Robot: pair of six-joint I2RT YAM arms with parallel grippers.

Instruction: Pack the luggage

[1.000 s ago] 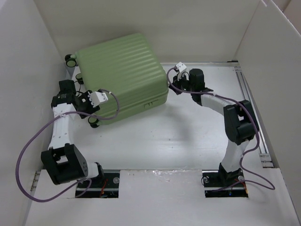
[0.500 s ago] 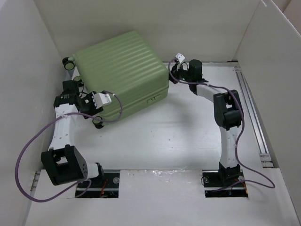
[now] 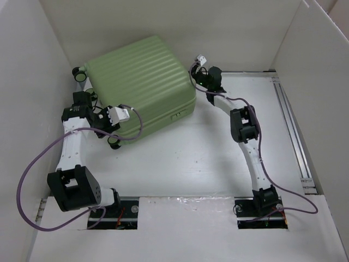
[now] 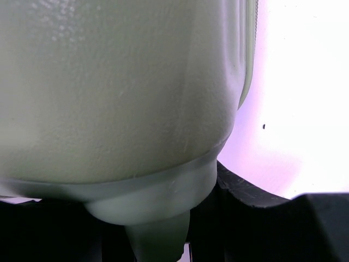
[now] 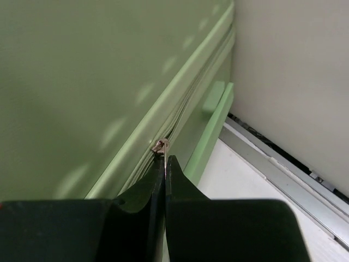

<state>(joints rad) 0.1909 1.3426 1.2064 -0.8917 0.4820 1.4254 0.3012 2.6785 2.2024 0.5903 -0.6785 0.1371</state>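
Observation:
The luggage, a closed light-green ribbed suitcase, lies flat at the back left of the table. My right gripper is at its far right corner. In the right wrist view it is shut on the small metal zipper pull on the seam of the green shell. My left gripper is at the suitcase's near left corner. In the left wrist view the shell fills the frame, and my left gripper has its black fingers on either side of a pale green wheel mount.
Small black wheels show at the suitcase's far left corner and near corner. White walls close in the table on three sides. A metal rail runs along the right wall and also shows in the right wrist view.
The suitcase swung slightly, its right side moving toward the back. My right arm has stretched farther back, carrying the zipper pull along the seam. My left gripper stayed at the near corner.

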